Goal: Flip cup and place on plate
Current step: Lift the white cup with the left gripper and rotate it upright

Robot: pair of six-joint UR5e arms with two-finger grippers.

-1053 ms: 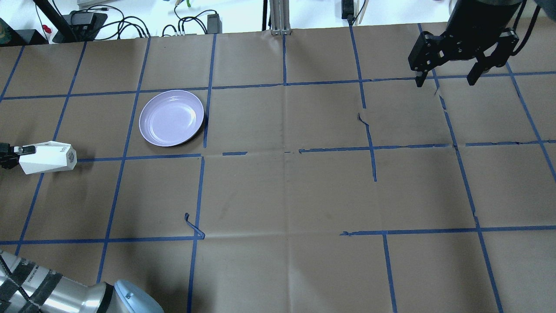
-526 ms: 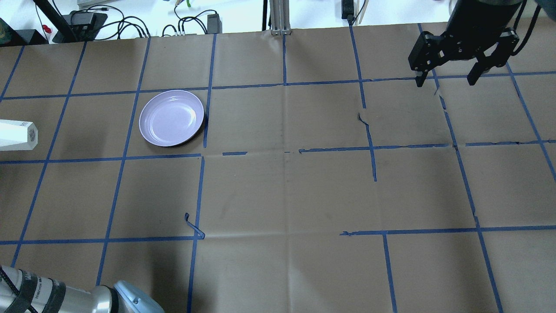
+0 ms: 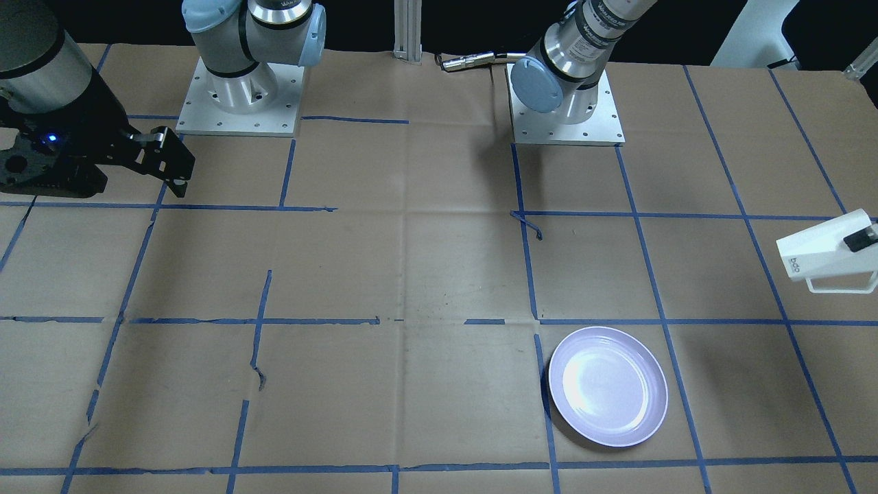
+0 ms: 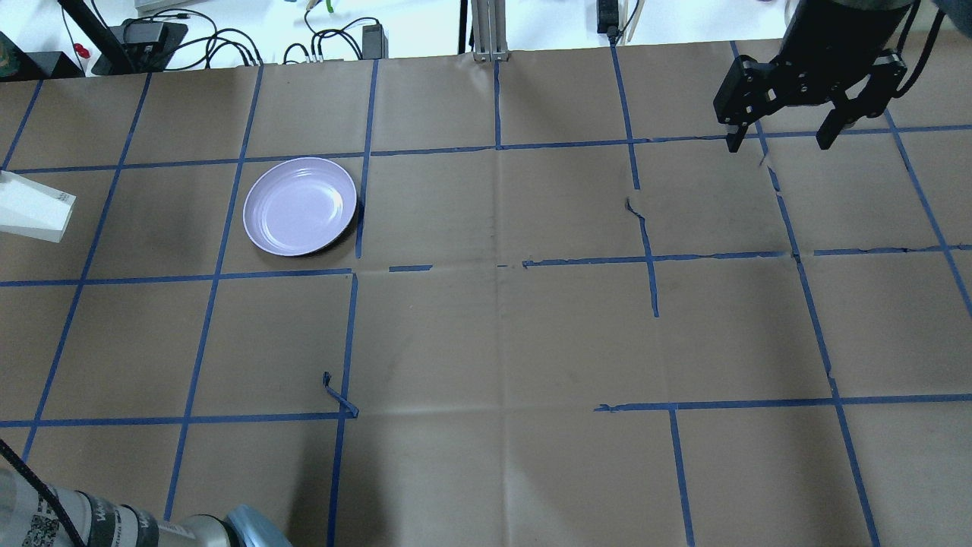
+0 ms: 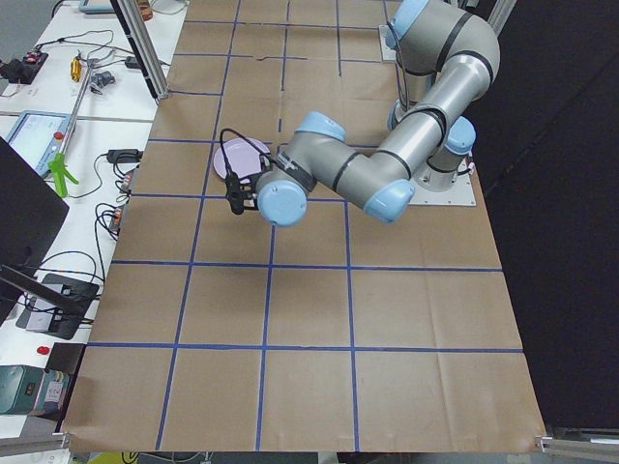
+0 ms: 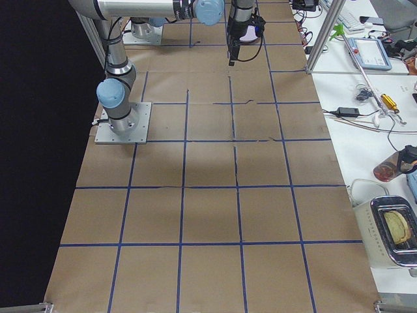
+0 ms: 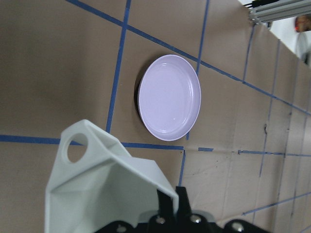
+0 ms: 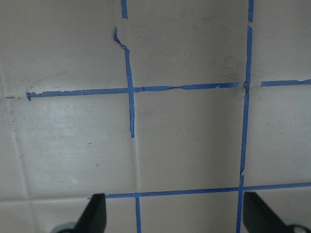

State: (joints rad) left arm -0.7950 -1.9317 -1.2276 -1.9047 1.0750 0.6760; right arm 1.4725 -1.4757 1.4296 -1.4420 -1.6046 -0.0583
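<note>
Item: cup (image 3: 823, 248), white, faceted. Position: held in the air at the far left end of the table (image 4: 531, 342), lying on its side, base with small dark logo (image 3: 796, 263) pointing toward the table's middle, handle (image 3: 842, 283) hanging below. Not touching the table; well apart from the plate.

Item: plate (image 4: 300, 206), pale lavender, round. Position: flat on the table in the robot's left half, nothing on it. The left wrist view looks down on it past the cup.

Item: left gripper (image 7: 171, 204). State: clenched on the cup, fingers pinching the wall at the rim. Most of the arm lies outside the overhead view.

Item: right gripper (image 4: 782, 140). State: jaws spread, nothing between them, hanging above the far right of the table, well away from cup and plate. No part in the present step, by the look of it.

Step in hand, as judged: cup grasped and lifted, part-way through the turn, not yet over the plate.

Next move, as judged: finish rotating the wrist until the cup stands upright, carry it sideways over the plate's middle, lower until the base rests, then release. Care needed: the grip is on a thin wall, so a slow turn.
</note>
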